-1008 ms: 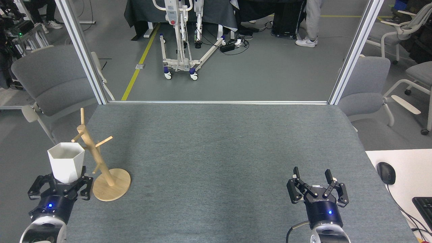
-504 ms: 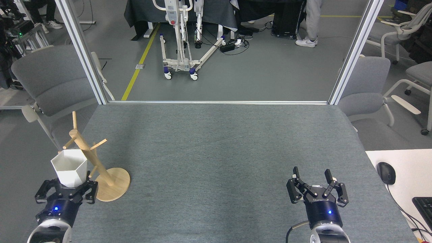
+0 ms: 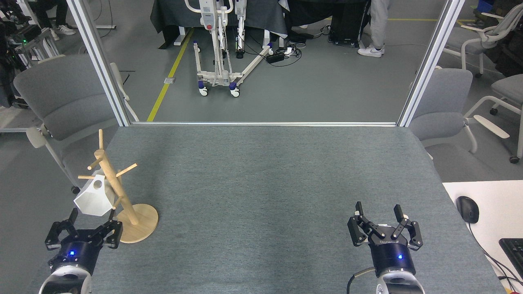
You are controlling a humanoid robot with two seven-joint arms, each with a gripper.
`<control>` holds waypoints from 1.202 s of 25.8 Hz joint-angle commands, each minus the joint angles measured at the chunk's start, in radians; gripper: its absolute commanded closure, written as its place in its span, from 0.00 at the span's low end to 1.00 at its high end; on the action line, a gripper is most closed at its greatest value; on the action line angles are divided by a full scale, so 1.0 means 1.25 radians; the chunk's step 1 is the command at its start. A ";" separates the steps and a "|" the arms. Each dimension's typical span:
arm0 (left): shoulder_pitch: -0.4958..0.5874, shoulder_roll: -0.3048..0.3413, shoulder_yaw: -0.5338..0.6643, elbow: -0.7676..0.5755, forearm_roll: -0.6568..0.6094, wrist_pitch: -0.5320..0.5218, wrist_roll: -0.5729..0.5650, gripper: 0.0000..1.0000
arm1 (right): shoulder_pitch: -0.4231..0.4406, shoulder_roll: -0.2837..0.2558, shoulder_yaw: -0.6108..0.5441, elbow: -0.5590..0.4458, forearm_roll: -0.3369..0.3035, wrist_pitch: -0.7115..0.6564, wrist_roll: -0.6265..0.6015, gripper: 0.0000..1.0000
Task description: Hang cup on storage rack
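Nearest, the left tool point(image 3: 83, 232) has let go and dropped back, jaws spread and empty; the right tool point(image 3: 383, 228) idles open. Just beyond, the cup point(image 3: 93, 200) now hangs tilted from a peg of the storage rack point(image 3: 118, 196) on the tabletop point(image 3: 265, 183), so the hanging looks done.

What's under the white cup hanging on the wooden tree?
Under the cup is bare grey table, with the open left gripper just below it. The rack base sits beside it. The cup's inside is hidden.
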 commanded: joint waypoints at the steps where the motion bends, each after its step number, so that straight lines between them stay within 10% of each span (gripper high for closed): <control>1: 0.000 -0.003 -0.001 0.007 0.001 0.000 0.000 0.07 | 0.000 0.000 0.000 0.008 0.000 0.000 -0.001 0.00; 14: 0.001 -0.061 -0.031 0.108 0.002 -0.010 0.003 0.02 | -0.022 0.002 0.004 0.022 0.028 0.000 0.062 0.00; 20: 0.000 -0.170 -0.048 0.077 0.002 -0.015 0.020 0.01 | -0.022 0.009 0.011 0.007 0.028 0.000 0.061 0.00; 31: -0.098 -0.233 -0.375 0.046 0.029 0.199 0.014 0.01 | -0.023 0.026 0.016 -0.023 0.022 0.000 0.061 0.00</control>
